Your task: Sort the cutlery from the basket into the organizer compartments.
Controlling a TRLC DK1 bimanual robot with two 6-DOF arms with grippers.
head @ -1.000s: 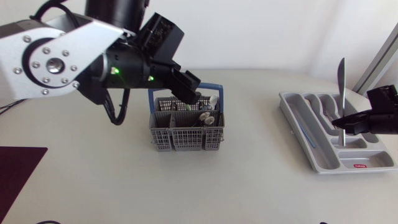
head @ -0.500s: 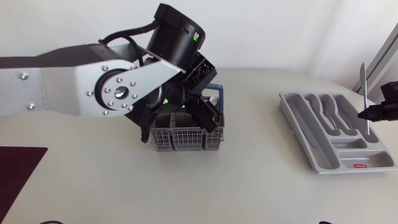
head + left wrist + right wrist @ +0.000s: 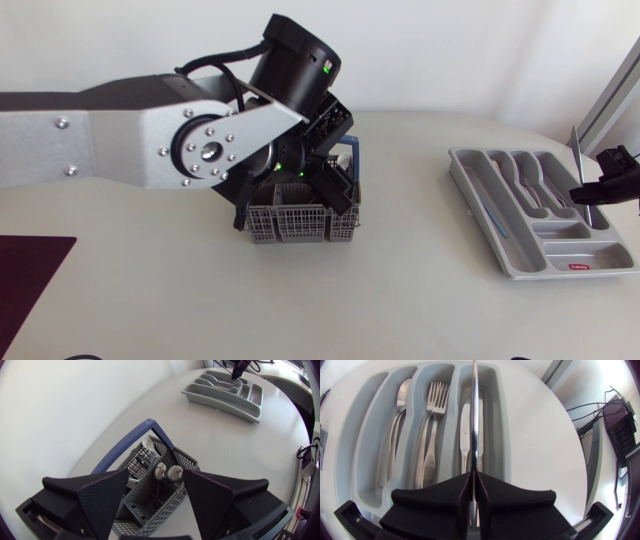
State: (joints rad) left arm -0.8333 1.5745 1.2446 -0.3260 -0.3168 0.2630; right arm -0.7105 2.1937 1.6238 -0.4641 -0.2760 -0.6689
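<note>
The right pincer [image 3: 474, 477] is pinching a knife [image 3: 474, 415] upright over the organizer's [image 3: 462, 168] knife compartment [image 3: 488, 422], seemingly to lower it in; the left pincer [image 3: 156, 476] is hovering spread above the basket's [image 3: 165, 507] cutlery [image 3: 167, 472].

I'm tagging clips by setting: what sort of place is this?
Probably a robotics lab bench, not a home kitchen: a plain white table holds a cutlery organizer and a dishwasher-style basket, with a robot arm above the basket.

Robotics lab bench, by the look: silver-grey left arm [image 3: 150, 150] and right arm [image 3: 620, 185] are hanging over a plain white table [image 3: 400, 300], cutlery basket [image 3: 300, 225] and organizer tray [image 3: 462, 168] sitting out as props.
</note>
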